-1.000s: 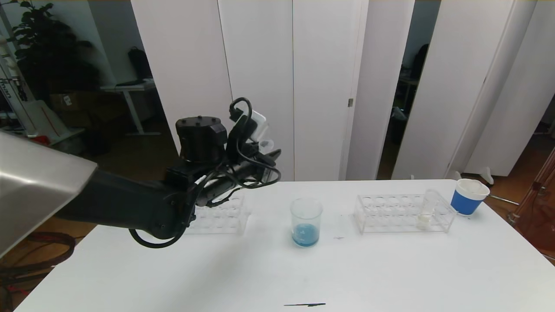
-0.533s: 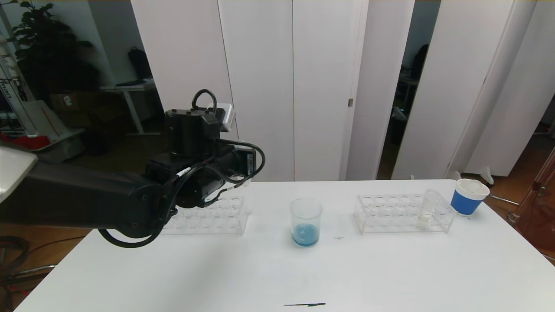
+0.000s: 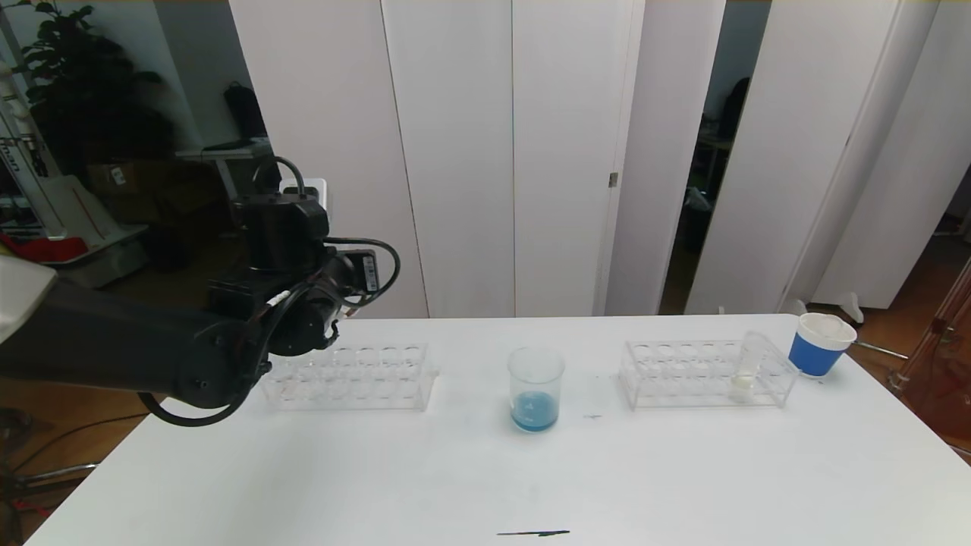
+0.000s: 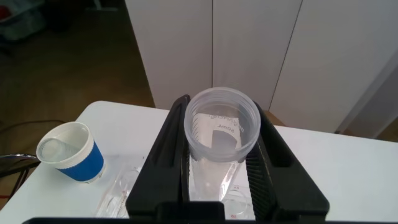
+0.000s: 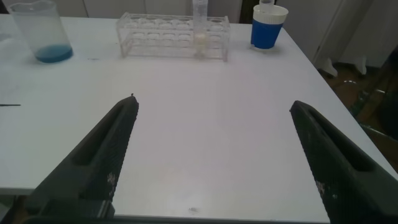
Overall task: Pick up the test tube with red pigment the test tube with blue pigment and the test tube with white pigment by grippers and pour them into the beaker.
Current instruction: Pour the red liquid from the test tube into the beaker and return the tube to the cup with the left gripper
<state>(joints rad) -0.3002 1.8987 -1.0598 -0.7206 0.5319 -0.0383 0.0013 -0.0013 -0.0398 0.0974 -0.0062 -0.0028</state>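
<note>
In the head view the left gripper (image 3: 345, 303) is hidden behind its own wrist housing, so the tube it holds cannot be seen there. In the left wrist view the clear tube (image 4: 221, 134) is cut off below by the finger bases, hiding its bottom. The right gripper (image 5: 214, 155) is cropped at the lower edge, its body unseen.
</note>
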